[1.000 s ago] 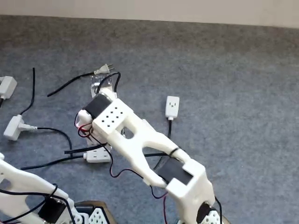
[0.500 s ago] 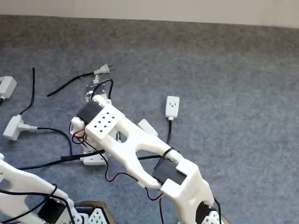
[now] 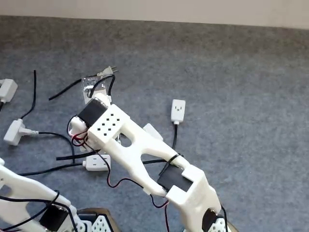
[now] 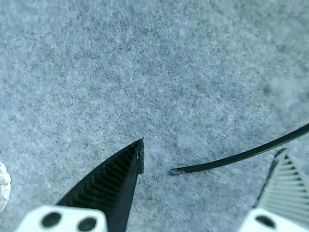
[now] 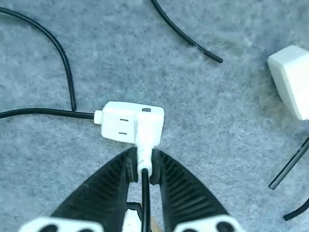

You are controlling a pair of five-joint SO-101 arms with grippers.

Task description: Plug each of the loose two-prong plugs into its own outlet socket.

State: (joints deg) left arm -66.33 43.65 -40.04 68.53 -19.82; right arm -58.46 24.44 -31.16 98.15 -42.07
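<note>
The right gripper [image 5: 143,162], jaws clamped on the neck of the light, stiff plug [image 5: 149,123], likely held it best there; the left gripper [image 4: 212,147] had jaws apart.

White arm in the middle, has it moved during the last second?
Yes: the white arm swung slightly left, away from the white socket, which stayed put.

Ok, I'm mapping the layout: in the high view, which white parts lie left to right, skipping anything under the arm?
Adapter → loose plug → white block → outlet.
</note>
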